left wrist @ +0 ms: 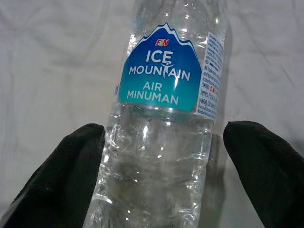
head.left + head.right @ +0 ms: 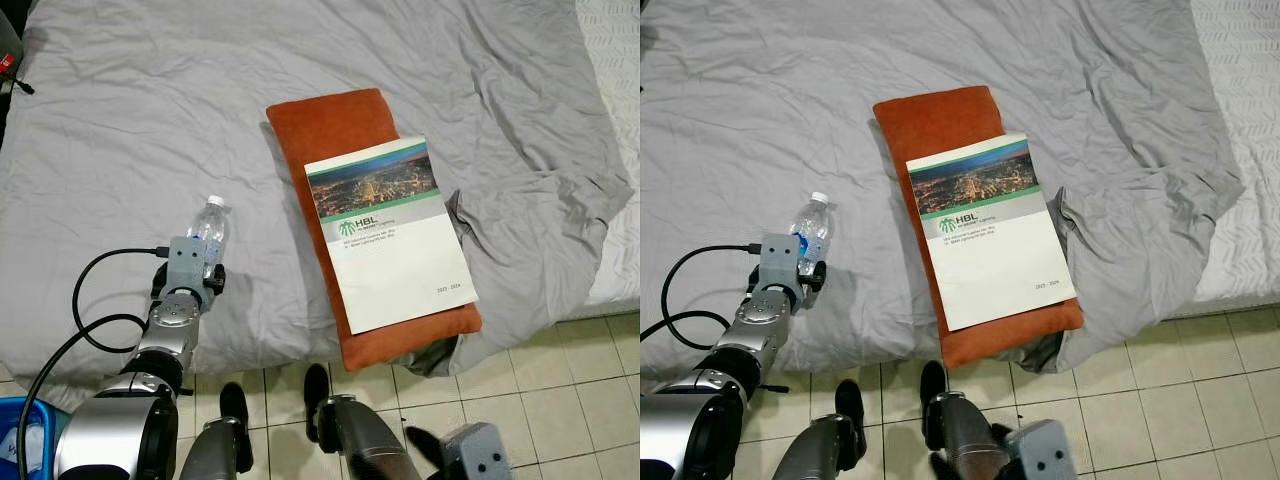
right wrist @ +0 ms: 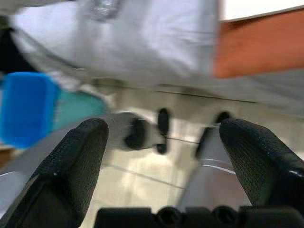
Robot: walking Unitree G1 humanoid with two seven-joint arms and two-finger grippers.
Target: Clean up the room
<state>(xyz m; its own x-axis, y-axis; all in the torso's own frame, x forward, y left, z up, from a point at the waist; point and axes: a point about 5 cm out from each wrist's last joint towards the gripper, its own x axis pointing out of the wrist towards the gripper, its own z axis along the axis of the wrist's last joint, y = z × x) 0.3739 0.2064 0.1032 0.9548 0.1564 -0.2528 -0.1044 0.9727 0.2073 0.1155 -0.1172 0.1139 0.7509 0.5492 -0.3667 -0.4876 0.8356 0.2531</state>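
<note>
A clear Ice Mountain water bottle (image 2: 209, 232) lies on the grey bedsheet (image 2: 120, 120) near the bed's edge. The left gripper (image 1: 161, 166) reaches over it, fingers spread wide on either side of the bottle, not closed on it. Beside it, a brochure (image 2: 390, 235) rests on an orange pillow (image 2: 340, 130). The right gripper (image 3: 161, 156) hangs low over the tiled floor (image 2: 560, 390), fingers apart, holding nothing.

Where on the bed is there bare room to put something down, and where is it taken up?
Bare grey sheet spreads beyond the clear plastic water bottle, left of the orange rectangular cushion. The cushion carries a white booklet. The open left pincer straddles the bottle. Rumpled sheet crowds the cushion's right.
</note>
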